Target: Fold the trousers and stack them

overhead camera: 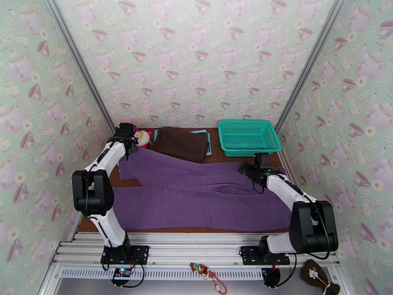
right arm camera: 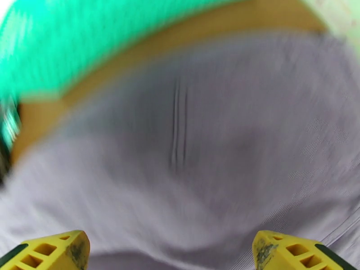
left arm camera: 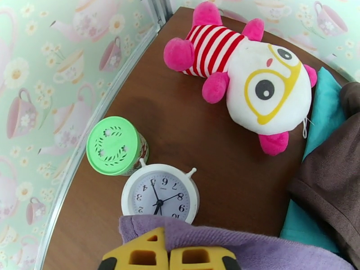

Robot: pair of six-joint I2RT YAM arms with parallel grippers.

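The brown wooden table (left arm camera: 189,131) bears spread purple trousers (overhead camera: 196,192), a teal basket (overhead camera: 248,136) far right, and at far left a teal cloth (left arm camera: 321,109), plush toy (left arm camera: 256,77), white alarm clock (left arm camera: 159,199) and green-lidded tin (left arm camera: 114,145).

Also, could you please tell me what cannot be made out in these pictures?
Right wrist view: motion blur smears the trousers and the teal basket.
Left wrist view: the bottom edge cuts off the left fingers; how much fabric they pinch is unclear.
Top view: the dark brown garment covers most of the light teal cloth.
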